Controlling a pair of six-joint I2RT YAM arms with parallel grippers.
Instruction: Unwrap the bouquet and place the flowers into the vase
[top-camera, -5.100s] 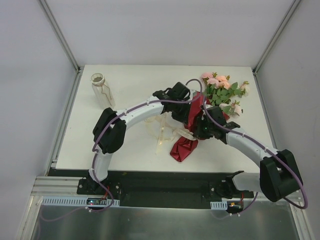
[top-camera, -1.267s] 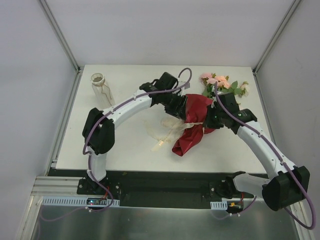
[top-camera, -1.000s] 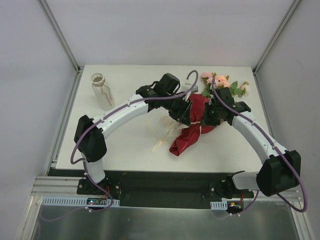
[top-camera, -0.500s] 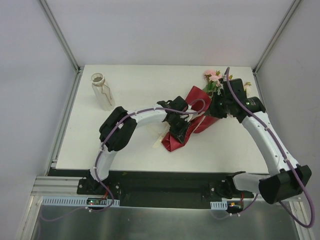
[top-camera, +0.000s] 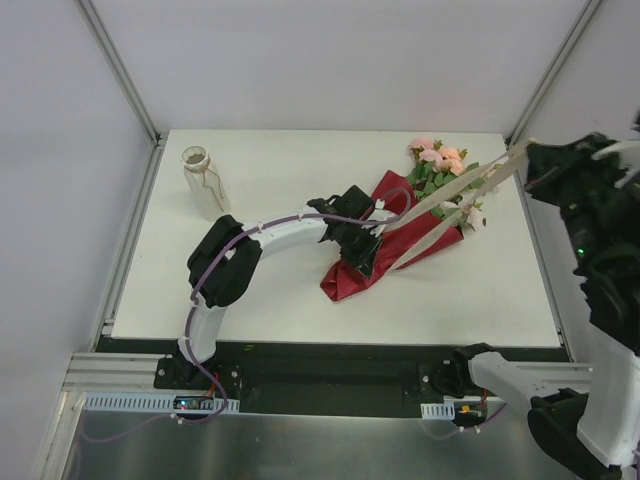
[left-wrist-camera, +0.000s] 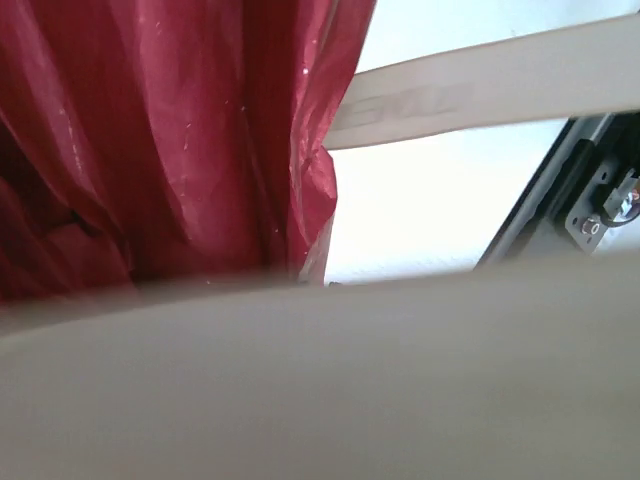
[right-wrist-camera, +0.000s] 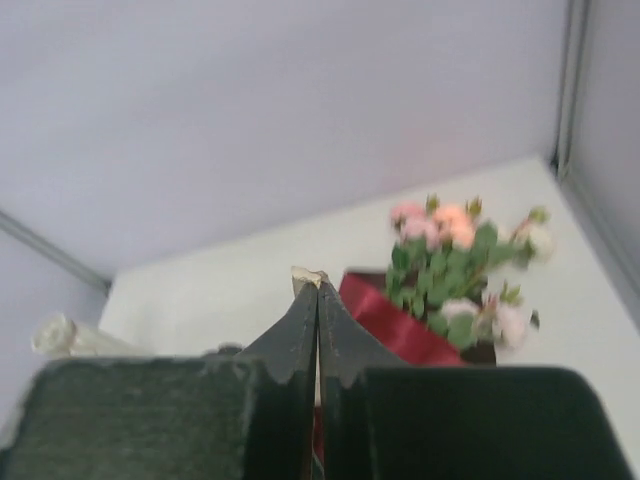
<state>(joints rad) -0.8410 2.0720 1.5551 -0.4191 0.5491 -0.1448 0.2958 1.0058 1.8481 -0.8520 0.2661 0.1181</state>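
The bouquet (top-camera: 425, 215) lies on the right half of the table. Its flowers (top-camera: 440, 165), pink and cream with green leaves, point to the far right, and they appear again in the right wrist view (right-wrist-camera: 450, 250). The dark red wrapping paper (top-camera: 345, 282) spreads toward the middle. My right gripper (right-wrist-camera: 318, 285) is raised high at the right and is shut on the cream ribbon (left-wrist-camera: 480, 95). The ribbon runs taut down to the paper. My left gripper (top-camera: 358, 252) rests on the paper (left-wrist-camera: 150, 130). A blurred cream band hides its fingers. The clear vase (top-camera: 203, 182) stands upright at the far left.
White walls with metal corner posts (top-camera: 118, 70) close in the table on three sides. The raised right arm (top-camera: 600, 260) hangs over the table's right edge. The left arm (top-camera: 270, 235) arcs across the middle of the table.
My right arm has risen up and to the right, pulling the ribbon out straight. The left gripper slid down along the paper toward the table's middle and opened slightly.
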